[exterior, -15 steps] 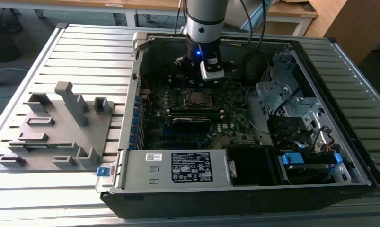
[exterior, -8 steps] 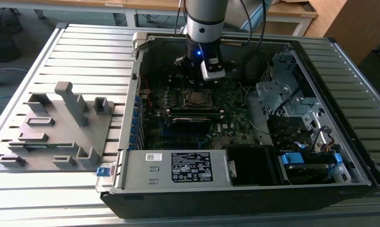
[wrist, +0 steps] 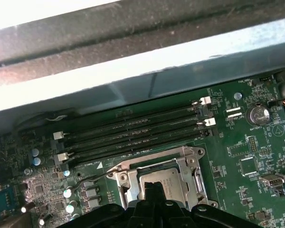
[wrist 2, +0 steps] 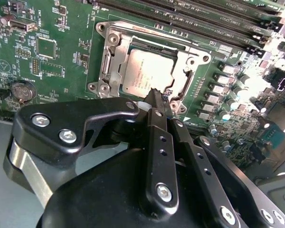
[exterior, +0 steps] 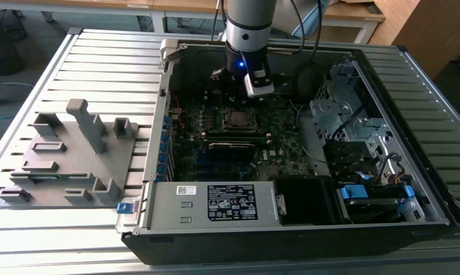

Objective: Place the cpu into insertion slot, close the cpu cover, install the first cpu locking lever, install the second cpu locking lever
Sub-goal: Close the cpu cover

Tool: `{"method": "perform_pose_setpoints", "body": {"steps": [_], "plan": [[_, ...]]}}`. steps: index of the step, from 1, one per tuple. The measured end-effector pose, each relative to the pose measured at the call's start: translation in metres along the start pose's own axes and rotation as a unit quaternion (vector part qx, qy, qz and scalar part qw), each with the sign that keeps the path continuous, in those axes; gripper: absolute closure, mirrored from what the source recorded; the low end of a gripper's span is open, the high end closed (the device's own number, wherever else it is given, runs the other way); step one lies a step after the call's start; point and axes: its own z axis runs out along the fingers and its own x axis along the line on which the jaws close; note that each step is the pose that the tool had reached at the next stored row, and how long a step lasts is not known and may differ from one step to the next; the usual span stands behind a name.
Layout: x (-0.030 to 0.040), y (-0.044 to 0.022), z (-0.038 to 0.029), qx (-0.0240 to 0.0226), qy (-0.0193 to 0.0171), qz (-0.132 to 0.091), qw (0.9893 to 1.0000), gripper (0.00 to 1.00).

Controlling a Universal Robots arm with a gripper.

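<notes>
The cpu (wrist 2: 143, 71) sits in the insertion slot (wrist 2: 184, 84) — silver face up — framed by the cpu cover (wrist 2: 113, 59).

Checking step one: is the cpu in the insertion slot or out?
In: the cpu lies flat inside the insertion slot, its silver face up.

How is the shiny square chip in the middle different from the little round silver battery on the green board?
The cpu is square; the battery is round. The cpu is clearly bigger than the battery. The cpu sits inside a silvery metal frame, while the battery sits by itself further out on the board. Both have silvery faces and lie flat on the green motherboard.
</notes>
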Motion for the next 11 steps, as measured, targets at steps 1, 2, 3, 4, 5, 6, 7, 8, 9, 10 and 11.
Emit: {"method": "perform_pose_setpoints", "body": {"steps": [1,2,3,4,5,6,7,8,9,10,11], "plan": [[0.0,0.0,0.0,0.0,0.0001,-0.002,1.0,0.9],[0.0,0.0,0.0,0.0,0.0002,-0.004,1.0,0.9],[0.0,0.0,0.0,0.0,0.0003,-0.006,1.0,0.9],[0.0,0.0,0.0,0.0,0.0004,-0.008,1.0,0.9],[0.0,0.0,0.0,0.0,0.0005,-0.01,0.9999,0.9],[0.0,0.0,0.0,0.0,0.0006,-0.013,0.9999,0.9],[0.0,0.0,0.0,0.0,0.0006,-0.015,0.9999,0.9],[0.0,0.0,0.0,0.0,0.0007,-0.017,0.9999,0.9],[0.0,0.0,0.0,0.0,0.0008,-0.018,0.9998,0.9],[0.0,0.0,0.0,0.0,0.0009,-0.02,0.9998,0.9],[0.0,0.0,0.0,0.0,0.001,-0.022,0.9998,0.9]]}}
